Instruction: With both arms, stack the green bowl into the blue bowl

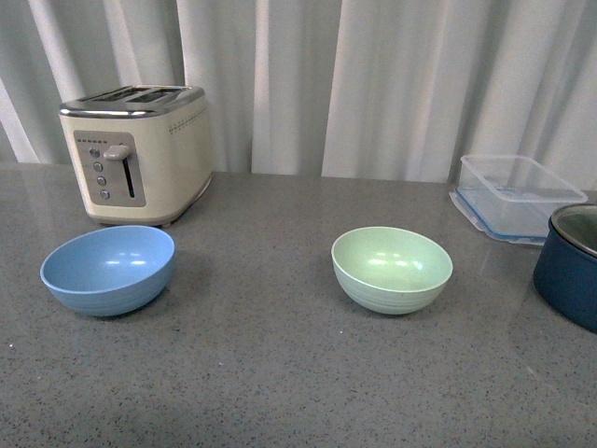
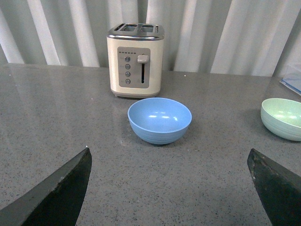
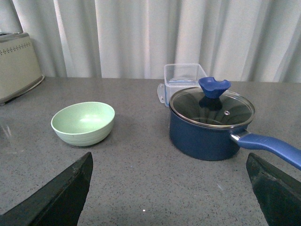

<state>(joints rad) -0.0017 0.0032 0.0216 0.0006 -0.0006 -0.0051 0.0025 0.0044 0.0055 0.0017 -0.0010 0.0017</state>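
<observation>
The green bowl (image 1: 393, 269) stands upright and empty on the grey table, right of centre; it also shows in the right wrist view as the green bowl (image 3: 83, 123) and at the edge of the left wrist view as the green bowl (image 2: 283, 118). The blue bowl (image 1: 109, 269) sits upright and empty at the left, in front of the toaster; the left wrist view shows the blue bowl (image 2: 160, 120) too. Neither arm appears in the front view. My left gripper (image 2: 169, 153) is open, well short of the blue bowl. My right gripper (image 3: 169, 155) is open with nothing between its fingers, short of the green bowl.
A cream toaster (image 1: 140, 154) stands behind the blue bowl. A clear plastic container (image 1: 515, 196) is at the back right. A dark navy pot (image 3: 211, 122) with a glass lid and a long handle (image 3: 268, 145) sits right of the green bowl. White curtains hang behind the table.
</observation>
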